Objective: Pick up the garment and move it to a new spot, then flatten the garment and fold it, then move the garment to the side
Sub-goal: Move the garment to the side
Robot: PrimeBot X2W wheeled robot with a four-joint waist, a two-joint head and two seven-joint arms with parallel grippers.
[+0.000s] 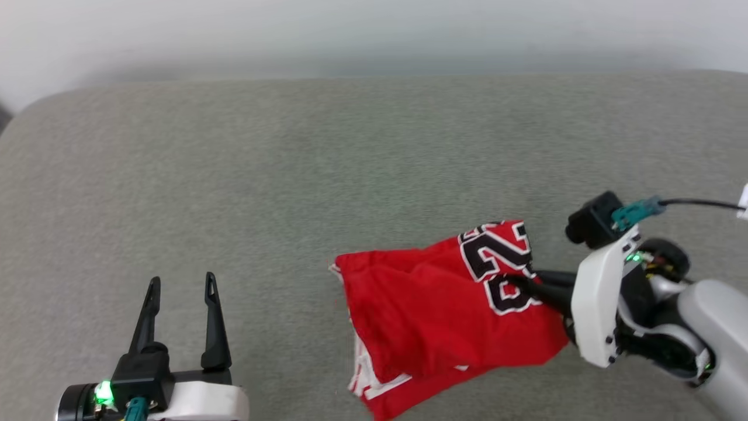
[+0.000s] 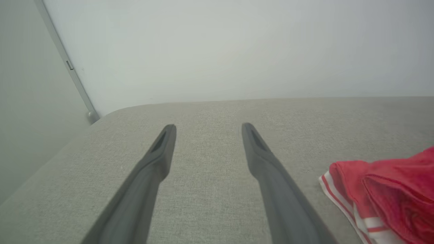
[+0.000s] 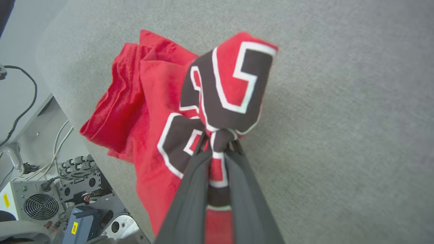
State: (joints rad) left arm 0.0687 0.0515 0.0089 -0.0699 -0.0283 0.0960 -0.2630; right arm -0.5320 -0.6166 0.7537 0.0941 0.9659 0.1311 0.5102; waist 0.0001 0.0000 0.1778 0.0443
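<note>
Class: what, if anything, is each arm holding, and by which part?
Right jaws: the crumpled red jersey T-shirt, pinched at a bunched fold in its black-and-white number print. Left jaws: open, nothing held.

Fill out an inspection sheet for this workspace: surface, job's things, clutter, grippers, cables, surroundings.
Surface: grey fabric top, flat.
Job's things: red shirt, crumpled, number print up, near the front right.
Clutter: nothing seen.
Grippers: left gripper, jaws open, empty; right gripper, jaws shut on the shirt's number print.
Cables: black cable at the right wrist; loose cables beside the top.
Surroundings: pale wall behind; fan box below the edge.
</note>
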